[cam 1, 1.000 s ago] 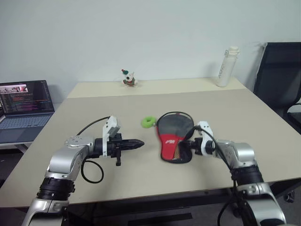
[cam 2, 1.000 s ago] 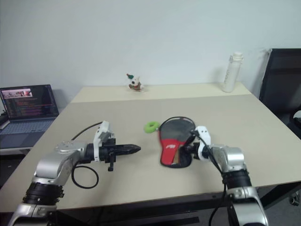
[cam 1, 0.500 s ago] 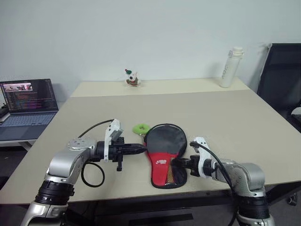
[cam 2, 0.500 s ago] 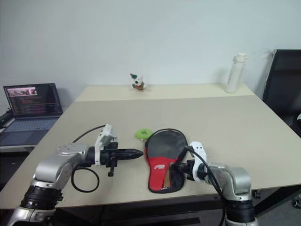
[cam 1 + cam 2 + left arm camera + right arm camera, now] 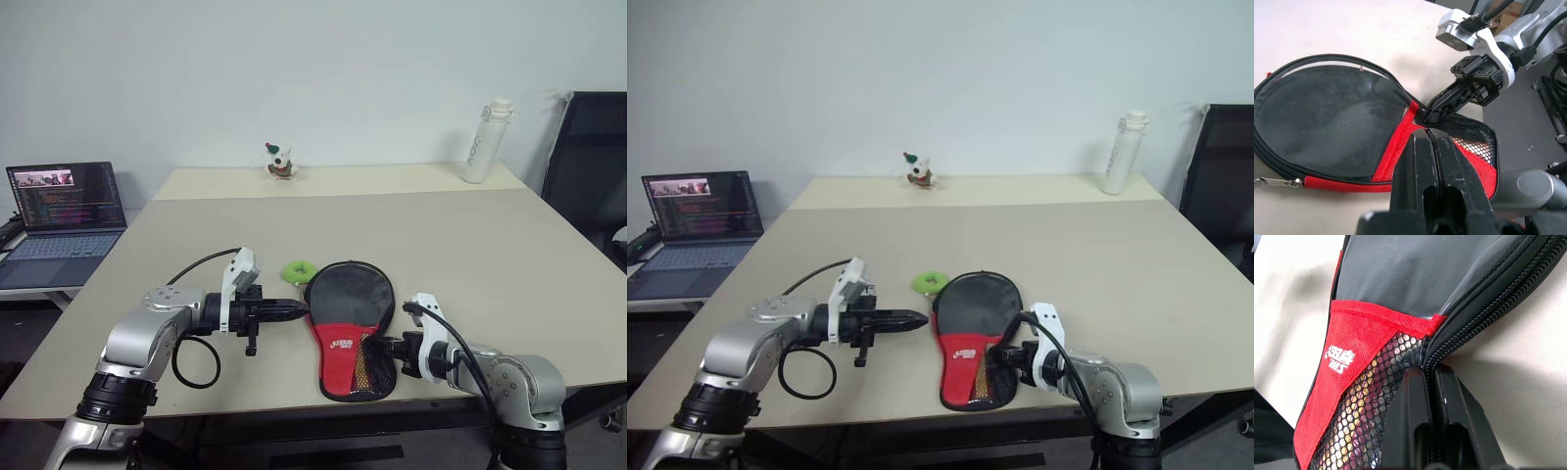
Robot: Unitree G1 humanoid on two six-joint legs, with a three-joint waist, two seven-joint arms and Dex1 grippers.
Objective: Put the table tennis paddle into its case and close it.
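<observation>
Right end effector (image 5: 390, 347) is seen at the near edge of the worktop (image 5: 470, 235), its two black fingers pressed together on the zipper rim of the case (image 5: 350, 323) where the red fabric meets the black mesh. In the right wrist view the zipper band (image 5: 1484, 313) is pinched between the fingers (image 5: 1415, 401), so a closed grip on the case rim is judged.

Left end effector (image 5: 286, 309) is held shut and empty, pointing across the worktop toward the case's far-left side, with its tip just beside the round black end and apparently clear of it.

The case is laid flat near the middle of the near edge. Its long axis runs from the near edge toward the far edge, with the round black end farther off and the red, mesh-covered end nearest the edge. A small green object (image 5: 298, 271) lies just beyond the round end, toward the far-left side.

The table tennis paddle cannot be made out as a separate thing; whether it is already inside the case cannot be told. A zipper pull (image 5: 1266, 181) is seen in the left wrist view lying outside the rim on the round end, so the case is judged not yet fully closed.

The right arm is already on the rim, while the zipper pull lies nearer the left.
</observation>
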